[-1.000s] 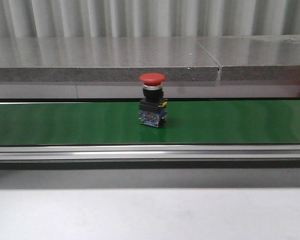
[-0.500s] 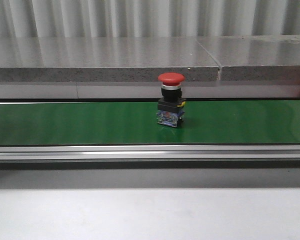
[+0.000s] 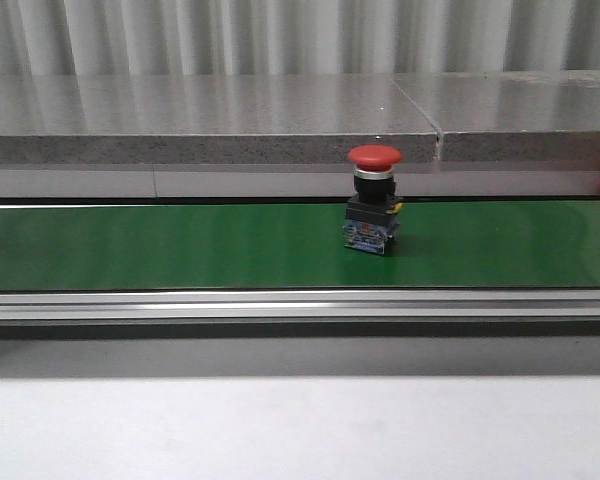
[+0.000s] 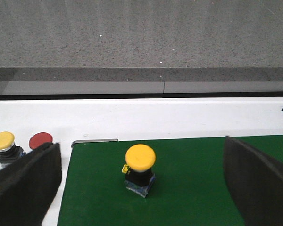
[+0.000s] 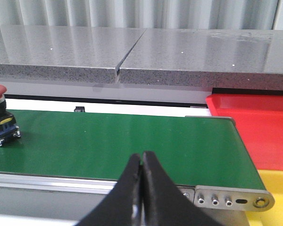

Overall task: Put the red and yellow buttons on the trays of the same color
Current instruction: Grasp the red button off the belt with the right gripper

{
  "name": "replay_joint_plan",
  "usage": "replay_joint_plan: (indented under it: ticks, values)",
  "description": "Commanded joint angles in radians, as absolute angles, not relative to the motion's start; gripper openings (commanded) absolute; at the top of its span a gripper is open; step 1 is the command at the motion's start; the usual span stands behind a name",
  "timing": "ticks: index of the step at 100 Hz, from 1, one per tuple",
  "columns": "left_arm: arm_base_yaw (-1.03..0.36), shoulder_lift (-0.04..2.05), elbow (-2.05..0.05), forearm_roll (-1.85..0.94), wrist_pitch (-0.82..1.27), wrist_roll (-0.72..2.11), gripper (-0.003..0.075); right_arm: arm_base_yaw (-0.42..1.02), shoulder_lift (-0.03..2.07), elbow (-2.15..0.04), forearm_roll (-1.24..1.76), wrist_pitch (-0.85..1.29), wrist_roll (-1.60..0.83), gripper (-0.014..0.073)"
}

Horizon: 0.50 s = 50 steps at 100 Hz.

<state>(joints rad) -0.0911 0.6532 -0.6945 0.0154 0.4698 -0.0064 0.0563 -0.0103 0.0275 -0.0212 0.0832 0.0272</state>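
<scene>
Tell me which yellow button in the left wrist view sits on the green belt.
The yellow button standing between the open left gripper's fingers is on the belt. The other yellow button stands off the belt on the white surface, beside a red button.

No text, label, brand, number or sign can be read in any of the views. The red button (image 3: pixel 372 213) on the green belt (image 3: pixel 180 245) has a small blue-and-yellow base, but any print there is too small and blurred to make out; the same goes for the yellow button (image 4: pixel 140 169) in the left wrist view.
</scene>
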Motion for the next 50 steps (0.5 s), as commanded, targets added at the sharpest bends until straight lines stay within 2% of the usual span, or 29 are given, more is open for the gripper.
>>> replay_joint_plan:
  ticks: [1,12,19,41,50]
  values:
    - [-0.1,0.556,-0.652,0.024,0.393,-0.008,0.0654,0.054,-0.016,0.013,-0.023,0.007,0.025,-0.0067]
    - [-0.1,0.448,-0.572,0.024,0.397,-0.008,0.0567,0.054,-0.016,0.013,-0.023,0.007,0.025,-0.0067]
    - [-0.1,0.393,-0.532,0.024,0.404,-0.008,0.0456,0.054,-0.016,0.013,-0.023,0.005,0.025,-0.0067]
    - [-0.1,0.31,-0.475,0.024,0.411,-0.008,-0.0024,0.054,-0.016,0.011,-0.023,-0.036,0.025,-0.0067]
    - [-0.1,0.31,-0.475,0.024,0.422,-0.008,-0.0021,0.054,-0.014,-0.011,-0.017,-0.037,0.025,-0.0067]
